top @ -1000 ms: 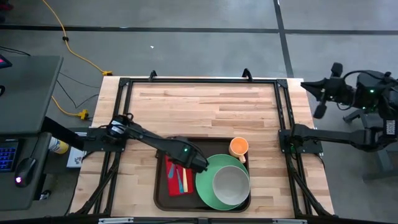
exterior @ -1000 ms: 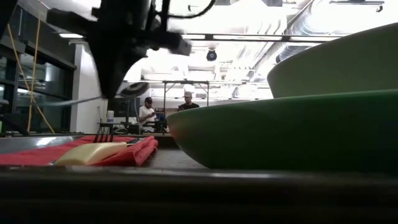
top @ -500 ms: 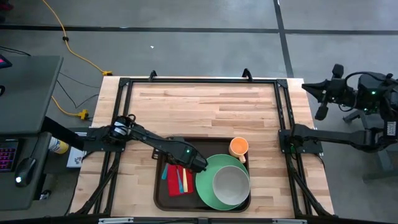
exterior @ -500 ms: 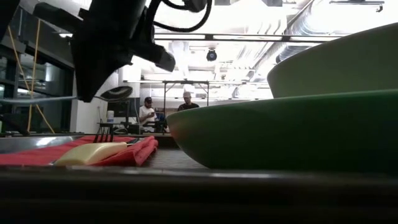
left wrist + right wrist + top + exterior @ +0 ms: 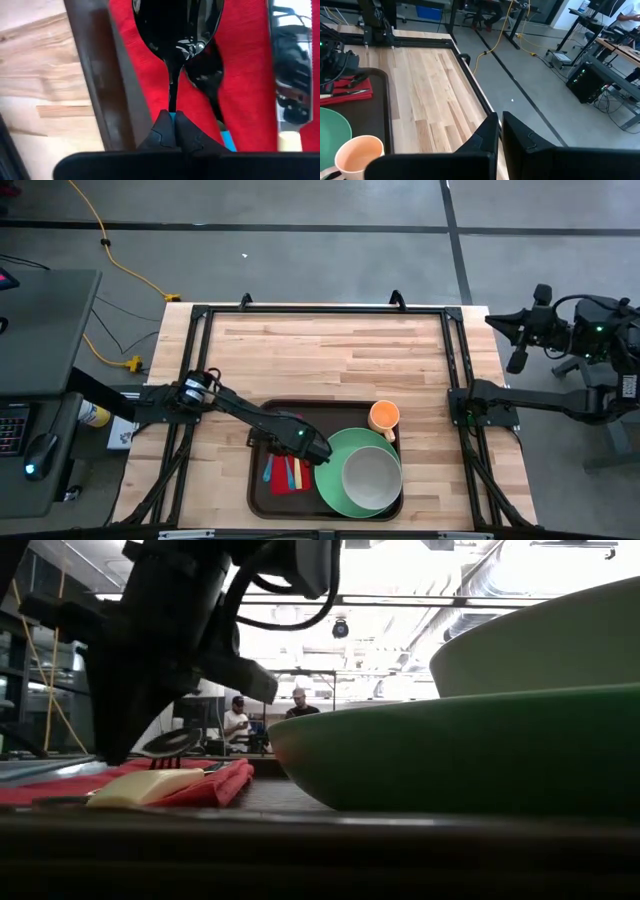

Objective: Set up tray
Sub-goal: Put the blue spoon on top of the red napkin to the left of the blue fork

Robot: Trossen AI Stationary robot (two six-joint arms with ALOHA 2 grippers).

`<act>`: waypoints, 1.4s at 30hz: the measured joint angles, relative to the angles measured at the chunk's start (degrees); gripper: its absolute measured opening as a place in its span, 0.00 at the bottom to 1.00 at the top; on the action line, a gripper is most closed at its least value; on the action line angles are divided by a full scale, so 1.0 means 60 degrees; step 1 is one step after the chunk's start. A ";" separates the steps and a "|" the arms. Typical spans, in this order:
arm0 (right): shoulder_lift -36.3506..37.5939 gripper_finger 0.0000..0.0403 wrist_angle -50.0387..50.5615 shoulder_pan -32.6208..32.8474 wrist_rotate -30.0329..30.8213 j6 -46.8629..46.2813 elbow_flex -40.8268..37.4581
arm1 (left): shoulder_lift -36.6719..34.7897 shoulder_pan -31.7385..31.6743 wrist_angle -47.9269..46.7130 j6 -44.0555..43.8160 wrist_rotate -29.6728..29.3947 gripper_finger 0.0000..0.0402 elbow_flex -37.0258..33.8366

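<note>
The large dark brown rectangular plastic tray (image 5: 262, 502) with rounded corners and a raised rim lies at the near middle of the pale wooden butcher-block table (image 5: 330, 350), seen whole only in the high view. On its left part lies a red cloth napkin (image 5: 283, 479) carrying cutlery with blue and yellow handles; on its right part sits a round green plate (image 5: 330, 475) with a pale grey-green bowl (image 5: 372, 476) standing on it. A small orange cup (image 5: 384, 416) stands at the tray's far right corner, just beside the plate.

The left gripper (image 5: 318, 450) is over the napkin's left edge, near the tray's left rim. Its wrist view alone shows the grasp: the two dark fingers (image 5: 161, 134) are pinched together on the thin stem of a shiny black spoon (image 5: 176, 25), whose bowl hangs over the napkin (image 5: 240, 65) near the tray's rim (image 5: 95, 75). A knife blade (image 5: 290, 60) with a pale handle lies on the cloth alongside.

The low view shows what the others do not: the plate's underside (image 5: 450, 755) looming large, the napkin's folded edge (image 5: 205, 785) with a yellowish handle (image 5: 145, 787) on it, and people (image 5: 237, 722) far behind.

The right gripper (image 5: 520, 340) waits beyond the table's right edge; its wrist view shows its fingers (image 5: 485, 137) close together with a narrow gap, grasping nothing.
</note>
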State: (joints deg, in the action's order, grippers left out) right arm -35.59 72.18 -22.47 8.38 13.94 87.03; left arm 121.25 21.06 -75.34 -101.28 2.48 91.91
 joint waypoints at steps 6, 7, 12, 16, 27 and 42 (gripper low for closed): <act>0.0000 0.00 0.0001 -0.0002 -0.0004 -0.0075 0.0001 | -0.0004 -0.0011 0.0358 -0.0014 0.0069 0.03 -0.0176; 0.0000 0.00 0.0001 -0.0002 -0.0004 -0.0103 0.0001 | -0.0004 -0.0011 0.0453 -0.0014 0.0069 0.03 -0.0176; 0.0000 0.00 0.0001 0.0002 0.0000 -0.0148 0.0001 | -0.0004 -0.0041 0.0774 -0.0014 0.0221 0.03 -0.0176; 0.0000 0.00 0.0001 0.0001 0.0000 -0.0148 0.0001 | -0.0004 -0.0155 0.0973 -0.0011 0.0094 0.03 -0.0049; 0.0000 0.00 0.0001 0.0002 -0.0038 -0.0093 0.0000 | -0.0018 -0.0328 0.0353 0.0048 -0.0257 0.03 0.0618; 0.0000 0.00 0.0024 0.0002 -0.0300 -0.0002 0.0002 | -0.0018 -0.0331 -0.0697 -0.0066 0.0506 0.03 0.0625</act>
State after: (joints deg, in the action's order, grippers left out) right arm -35.59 72.32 -22.46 6.58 13.93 87.05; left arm 121.14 19.07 -79.52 -101.67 5.52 95.66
